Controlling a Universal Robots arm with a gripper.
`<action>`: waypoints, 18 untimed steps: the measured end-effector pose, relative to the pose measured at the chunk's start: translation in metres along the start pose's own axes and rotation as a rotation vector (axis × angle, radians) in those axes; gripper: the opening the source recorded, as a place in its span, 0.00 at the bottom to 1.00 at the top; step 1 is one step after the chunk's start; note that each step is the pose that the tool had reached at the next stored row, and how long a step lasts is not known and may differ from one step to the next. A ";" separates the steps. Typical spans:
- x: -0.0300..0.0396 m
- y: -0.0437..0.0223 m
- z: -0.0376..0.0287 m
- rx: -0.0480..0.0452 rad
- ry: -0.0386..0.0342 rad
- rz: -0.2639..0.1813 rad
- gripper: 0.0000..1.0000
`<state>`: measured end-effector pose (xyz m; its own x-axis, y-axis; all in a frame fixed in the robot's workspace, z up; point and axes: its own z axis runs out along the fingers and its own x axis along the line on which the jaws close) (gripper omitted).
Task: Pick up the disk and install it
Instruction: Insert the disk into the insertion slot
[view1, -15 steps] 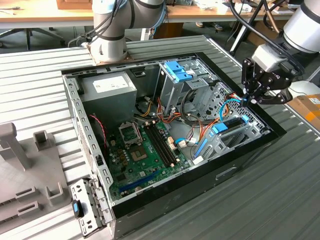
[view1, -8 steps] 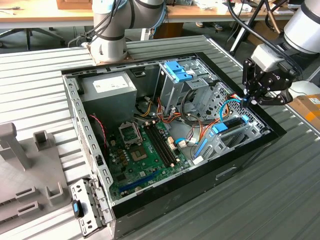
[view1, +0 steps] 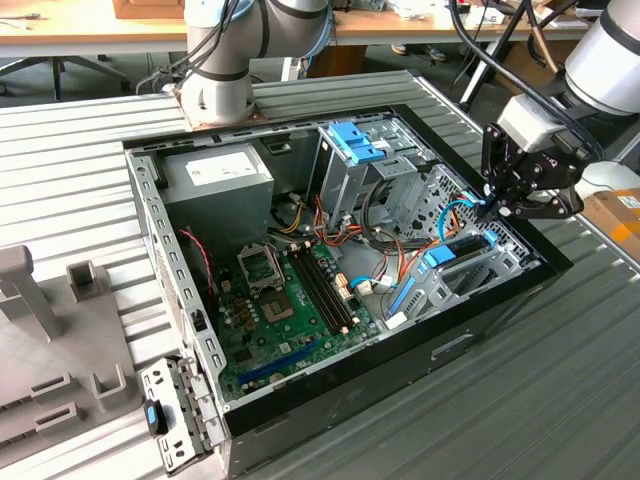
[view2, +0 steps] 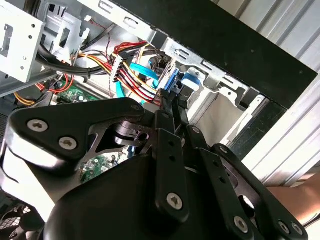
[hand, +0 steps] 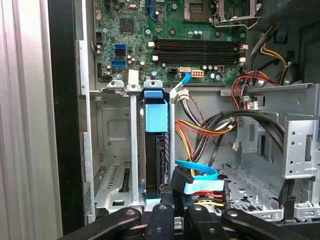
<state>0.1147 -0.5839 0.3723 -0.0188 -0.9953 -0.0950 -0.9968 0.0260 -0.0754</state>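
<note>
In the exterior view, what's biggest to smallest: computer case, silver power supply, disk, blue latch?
1. computer case
2. silver power supply
3. disk
4. blue latch

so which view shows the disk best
First wrist view: the flat black hard drive with blue plastic rails stands on edge in the grey metal bay, mostly clear. The exterior view shows it farther off, by the black tool; in the second wrist view the tool covers all but a blue end.

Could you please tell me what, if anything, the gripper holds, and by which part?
Most likely something, but what and by which part cannot be told: the gripper is at one end of the disk in the drive bay; contact is hidden.
</note>
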 end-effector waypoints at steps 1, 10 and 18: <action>0.0000 0.0000 0.0000 0.0000 0.0003 0.000 0.17; 0.0025 0.0024 0.0059 -0.0031 -0.0033 -0.033 0.17; 0.0036 0.0028 0.0108 -0.0040 -0.0040 -0.041 0.17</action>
<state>0.1127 -0.5864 0.3611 0.0226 -0.9951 -0.0958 -0.9970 -0.0154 -0.0754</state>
